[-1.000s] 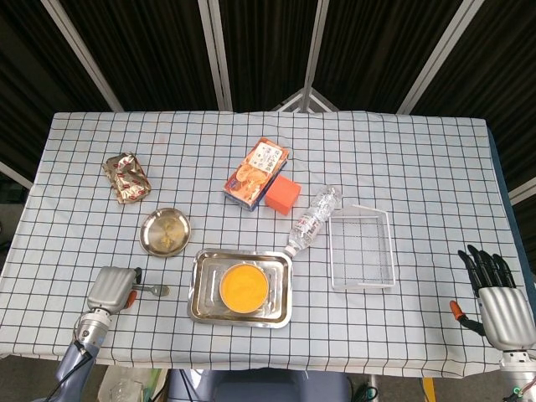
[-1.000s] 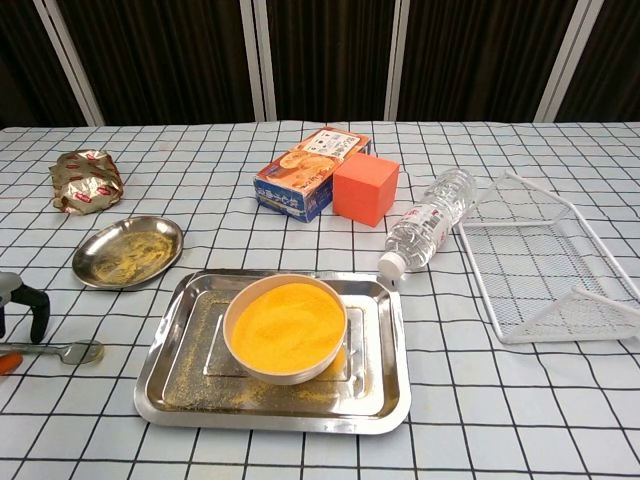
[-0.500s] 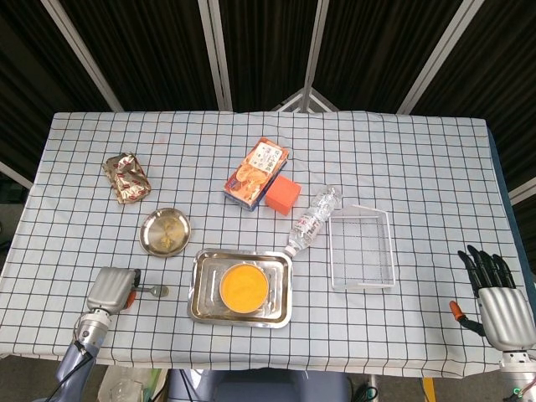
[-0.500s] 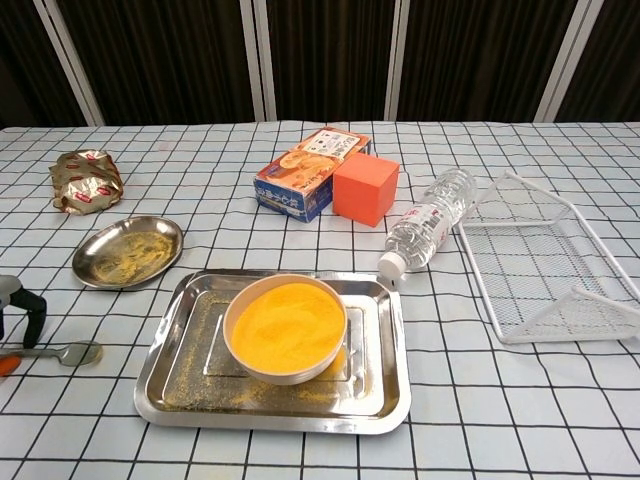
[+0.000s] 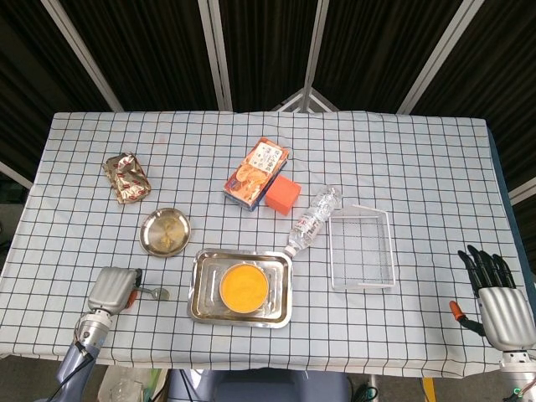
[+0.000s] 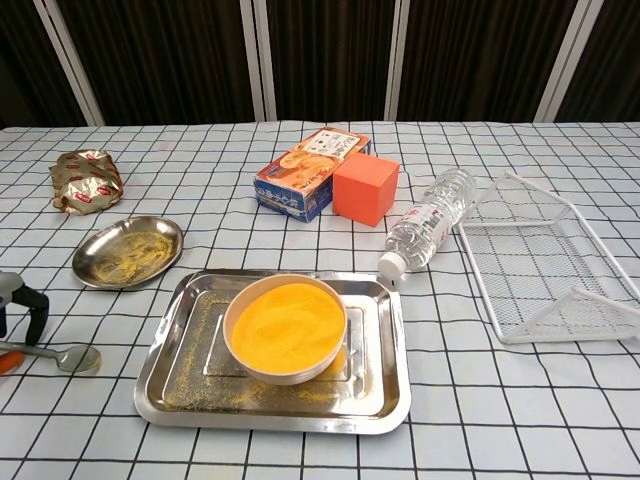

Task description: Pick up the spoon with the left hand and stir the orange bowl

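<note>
Spoon [image 6: 60, 354], lower left: light, stiff, slick metal; left hand [image 5: 111, 288] fingers over handle, grip unclear.

left robot hand [image 5: 111, 289] is resting at the spoon's handle on the tabletop.

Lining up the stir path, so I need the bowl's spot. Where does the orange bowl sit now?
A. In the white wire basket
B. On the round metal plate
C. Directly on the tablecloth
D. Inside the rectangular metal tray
D: the orange bowl stands inside the rectangular metal tray, whose rim surrounds it in both views.
</note>
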`<action>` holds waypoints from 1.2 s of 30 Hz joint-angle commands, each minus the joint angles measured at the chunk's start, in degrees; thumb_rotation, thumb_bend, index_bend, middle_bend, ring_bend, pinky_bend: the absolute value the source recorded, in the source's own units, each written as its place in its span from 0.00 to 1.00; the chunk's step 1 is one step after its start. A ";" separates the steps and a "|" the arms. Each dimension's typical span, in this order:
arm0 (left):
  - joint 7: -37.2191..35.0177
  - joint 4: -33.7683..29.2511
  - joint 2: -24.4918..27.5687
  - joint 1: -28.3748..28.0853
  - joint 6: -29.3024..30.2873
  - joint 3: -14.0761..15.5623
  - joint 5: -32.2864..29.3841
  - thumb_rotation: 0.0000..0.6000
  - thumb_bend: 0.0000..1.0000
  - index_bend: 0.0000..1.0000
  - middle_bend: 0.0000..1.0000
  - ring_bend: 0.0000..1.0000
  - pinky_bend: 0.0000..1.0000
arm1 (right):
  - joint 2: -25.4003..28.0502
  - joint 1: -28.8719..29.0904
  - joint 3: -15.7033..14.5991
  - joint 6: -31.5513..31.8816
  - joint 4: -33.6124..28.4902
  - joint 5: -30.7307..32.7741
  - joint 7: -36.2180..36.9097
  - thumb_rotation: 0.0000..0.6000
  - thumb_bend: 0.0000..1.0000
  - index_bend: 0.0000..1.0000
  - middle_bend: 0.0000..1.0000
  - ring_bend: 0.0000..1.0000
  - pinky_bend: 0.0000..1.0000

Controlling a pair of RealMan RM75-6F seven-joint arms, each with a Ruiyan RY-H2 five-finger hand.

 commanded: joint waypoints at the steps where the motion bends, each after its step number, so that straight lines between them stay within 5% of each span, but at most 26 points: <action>1: 0.12 -0.93 0.41 -0.07 0.63 -0.07 0.62 1.00 0.56 0.53 0.99 0.88 0.92 | 0.00 0.00 -0.03 -0.01 0.00 -0.04 0.00 1.00 0.36 0.00 0.00 0.00 0.00; 10: 2.82 -9.40 2.30 -1.88 3.27 -3.08 1.89 1.00 0.58 0.55 0.99 0.88 0.92 | 0.02 -0.03 0.03 -0.05 -0.09 0.17 0.04 1.00 0.36 0.00 0.00 0.00 0.00; 22: 16.42 -18.44 1.09 -8.17 3.84 -8.02 -3.25 1.00 0.58 0.55 0.99 0.88 0.92 | 0.09 0.12 0.08 -0.46 -0.24 0.45 0.35 1.00 0.36 0.00 0.00 0.00 0.00; 36: 34.68 -21.91 -10.14 -17.64 7.66 -10.43 -16.10 1.00 0.58 0.54 0.99 0.88 0.92 | 0.43 0.34 0.11 -1.07 -0.46 0.78 1.44 1.00 0.36 0.00 0.00 0.00 0.00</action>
